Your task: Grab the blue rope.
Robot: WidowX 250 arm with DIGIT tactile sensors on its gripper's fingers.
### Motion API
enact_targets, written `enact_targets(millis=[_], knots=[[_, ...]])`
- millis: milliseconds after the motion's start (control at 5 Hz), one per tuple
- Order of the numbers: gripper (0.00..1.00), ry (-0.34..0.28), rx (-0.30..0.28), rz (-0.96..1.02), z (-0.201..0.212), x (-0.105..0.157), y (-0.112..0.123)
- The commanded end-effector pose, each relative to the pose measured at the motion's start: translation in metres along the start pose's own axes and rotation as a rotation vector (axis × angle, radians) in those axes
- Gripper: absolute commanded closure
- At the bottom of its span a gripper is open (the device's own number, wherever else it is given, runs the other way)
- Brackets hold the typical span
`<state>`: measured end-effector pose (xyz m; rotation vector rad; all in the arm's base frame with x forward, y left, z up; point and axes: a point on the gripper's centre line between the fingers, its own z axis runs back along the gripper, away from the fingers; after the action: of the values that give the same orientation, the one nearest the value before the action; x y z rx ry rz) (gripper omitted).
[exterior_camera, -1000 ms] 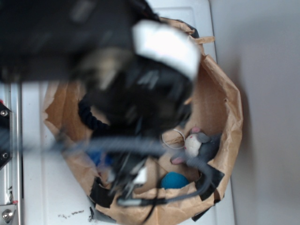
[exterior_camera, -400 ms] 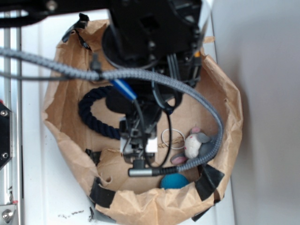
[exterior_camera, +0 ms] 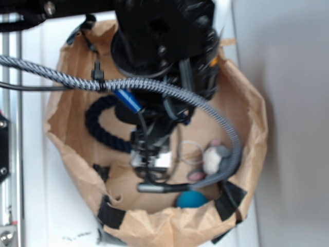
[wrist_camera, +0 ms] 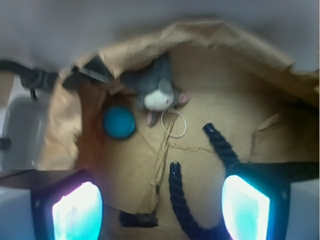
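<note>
Brown crumpled paper formed the bag (exterior_camera: 247, 118) that stood on the white surface (exterior_camera: 36, 206), and everything of interest lay on its floor. Starting at the left of the wrist view, one glowing pad of the fingers (wrist_camera: 75, 210) sat low in the frame, and the small teal ball (wrist_camera: 119, 122) rested just beyond it against the bag wall. Next came the grey plush mouse (wrist_camera: 157, 92) at the far side, with a thin ring (wrist_camera: 173, 124) lying just near of it. Right of centre lay the blue rope (wrist_camera: 180, 200). Its two capped ends pointed toward the far side, one near the middle and one running back under the right-hand pad. The fingers stood wide open and held nothing, with the rope lying in the gap between them, closer to the right pad. In the exterior view the rope's (exterior_camera: 100, 128) dark curve showed at the left of the bag floor, partly hidden by the arm and the black-and-white braided cable (exterior_camera: 154, 85). A second earlier the arm had been a blur across the frame. By this moment it had come down into the bag and nearly settled, shifting only slightly from the previous picture, while the rope had not moved. That suggested the approach was largely finished, and the likely next need was a short descent and a closing of the fingers around the strand.
</note>
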<state>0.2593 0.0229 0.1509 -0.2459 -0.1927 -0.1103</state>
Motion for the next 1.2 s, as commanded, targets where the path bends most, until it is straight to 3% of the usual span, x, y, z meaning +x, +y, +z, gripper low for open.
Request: enact_targets(millis=[0, 200, 600, 1000], knots=[[0.0, -0.074, 0.112, 0.022, -0.022, 0.02, 0.022], [0.0, -0.059, 0.14, 0.014, -0.04, 0.026, 0.035], [0.0, 0.003, 0.119, -0.06, -0.07, 0.014, 0.044], [0.0, -0.036, 0.113, -0.085, -0.102, -0.005, 0.035]])
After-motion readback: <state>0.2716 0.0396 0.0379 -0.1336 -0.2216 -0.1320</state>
